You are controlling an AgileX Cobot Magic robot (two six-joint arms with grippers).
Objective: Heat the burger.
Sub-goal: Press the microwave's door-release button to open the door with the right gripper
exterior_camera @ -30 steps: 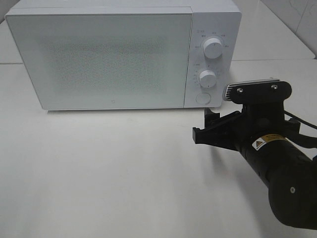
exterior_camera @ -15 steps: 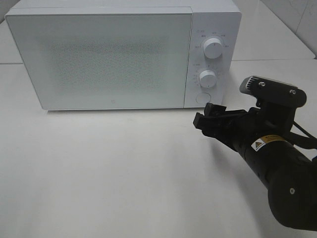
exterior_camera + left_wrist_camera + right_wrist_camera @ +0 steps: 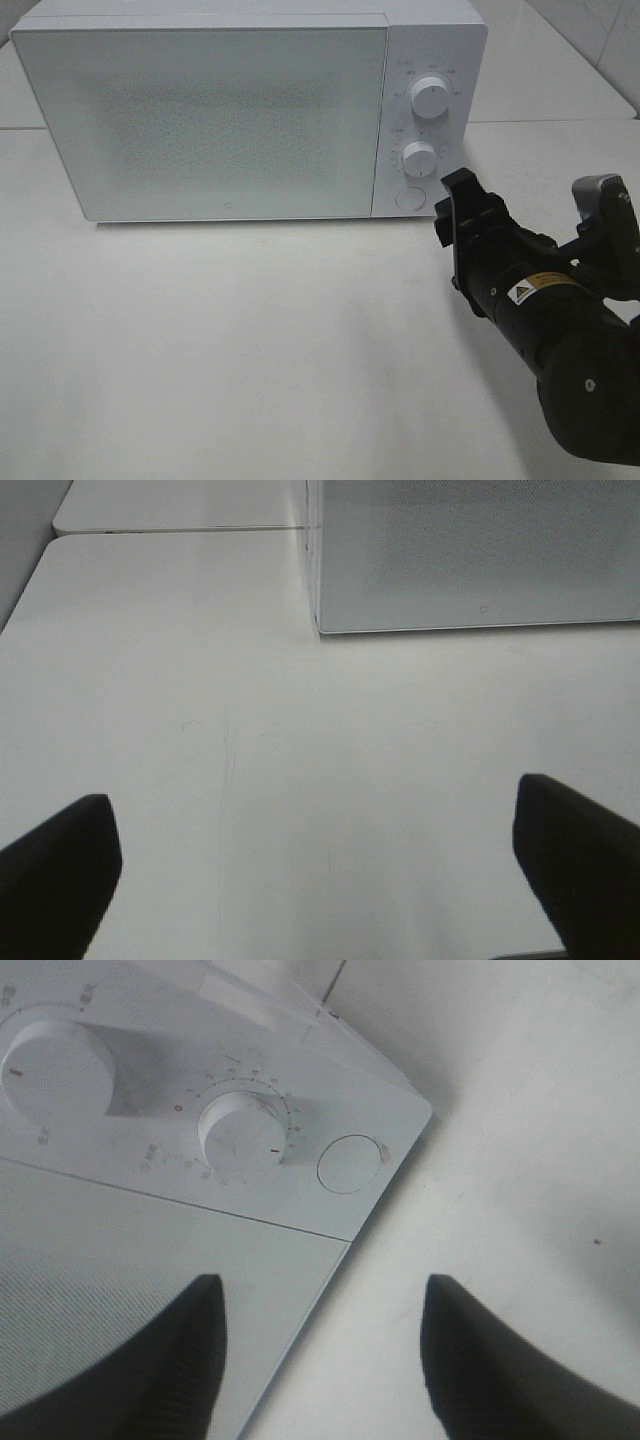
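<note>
Since the frame a second before, your right gripper (image 3: 455, 205) had rolled onto its side and swung in toward the microwave (image 3: 230, 120). It ended just off the panel's lower right corner, near the round button (image 3: 408, 198) and below the lower knob (image 3: 419, 158); you could not tell from above whether it touched. Its fingers (image 3: 190, 1360) stood apart with nothing between them, and the wrist view showed the door's lower edge and bare table (image 3: 250, 350) through the gap. Your left gripper (image 3: 320, 880) was spread wide over the table, with the microwave's front left corner ahead of it and well apart. The door (image 3: 200, 115) was shut, flush with the panel along its right edge. The burger showed in no view, so you could not tell where it was. You had wide bare table all along the microwave's front edge and out to the left. To the right of the microwave, the table ran clear past the arm, and a seam crossed it beside the microwave's side.
</note>
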